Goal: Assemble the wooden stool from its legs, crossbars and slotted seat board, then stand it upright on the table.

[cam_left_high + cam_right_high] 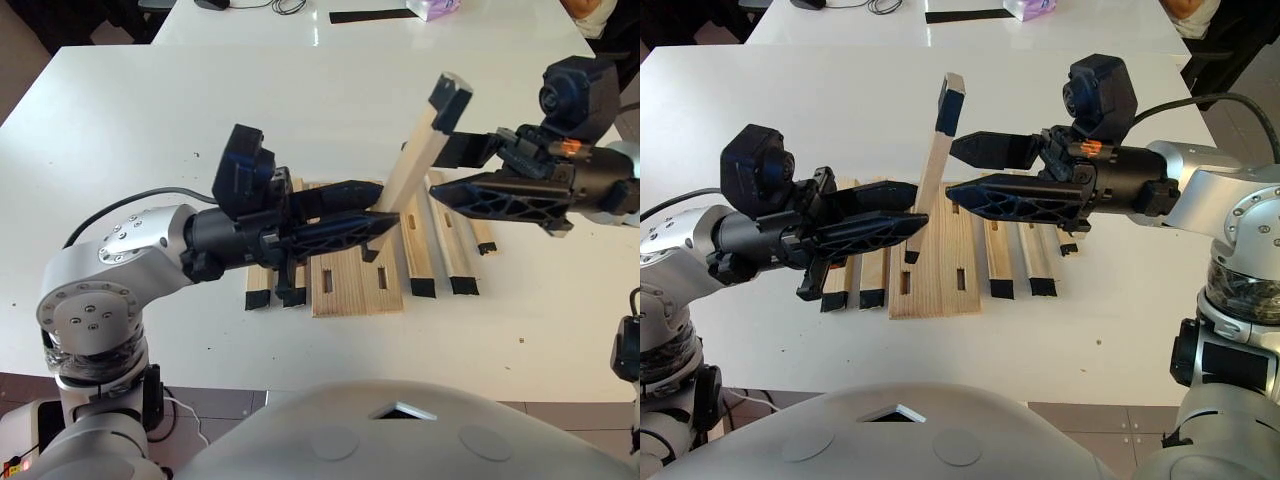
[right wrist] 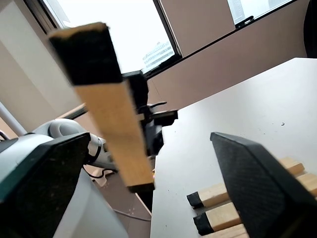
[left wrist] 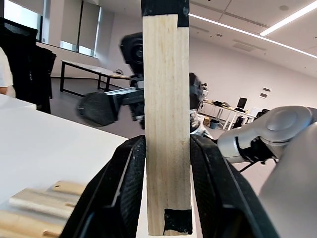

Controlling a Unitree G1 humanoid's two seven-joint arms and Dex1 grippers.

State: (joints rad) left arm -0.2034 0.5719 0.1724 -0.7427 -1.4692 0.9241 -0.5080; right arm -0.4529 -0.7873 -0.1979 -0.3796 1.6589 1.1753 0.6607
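One pale wooden leg with black-taped ends (image 1: 420,150) is tilted above the flat slotted seat board (image 1: 345,285) | left gripper (image 1: 388,203) clamps its lower part | right gripper (image 1: 950,170) spread wide around its upper part | other black-tipped wooden sticks (image 1: 450,250) lie flat beside the board on the white table (image 1: 150,110) | nothing looks joined yet: early going.

Head pair overhead — wrists close on leg (image 3: 166,124)
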